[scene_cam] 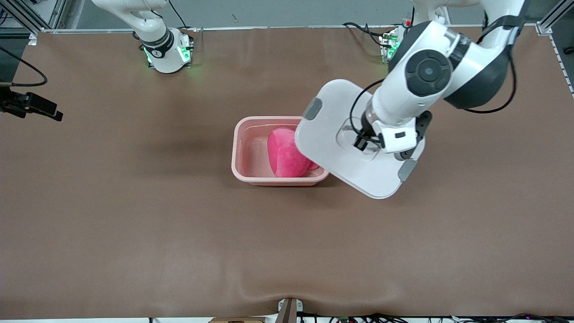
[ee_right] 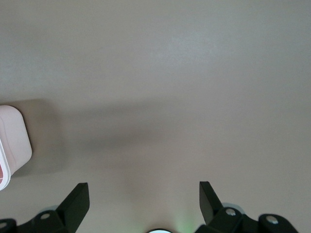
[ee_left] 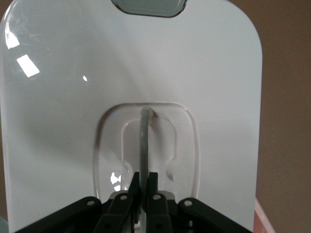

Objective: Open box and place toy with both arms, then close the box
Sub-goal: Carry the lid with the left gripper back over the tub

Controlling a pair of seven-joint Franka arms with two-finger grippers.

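Note:
The pink box [scene_cam: 236,152] stands open at the table's middle. The hot-pink toy [scene_cam: 284,152] lies inside it; its eyes do not show. My left gripper [scene_cam: 365,141] is shut on the clear handle [ee_left: 144,141] of the white lid [scene_cam: 341,116] and holds the lid tilted in the air over the box's end toward the left arm. The lid hides part of the toy. In the left wrist view the lid [ee_left: 194,63] fills the frame around the left gripper [ee_left: 144,177]. My right gripper [ee_right: 144,187] is open and empty over bare table, with a box corner [ee_right: 12,141] at the edge of its view.
The brown table cover [scene_cam: 134,224] spreads all round the box. My black right gripper hangs in the air over the table's edge at the right arm's end. The right arm's base [scene_cam: 166,49] stands at the top; its hand is at the left edge of the front view.

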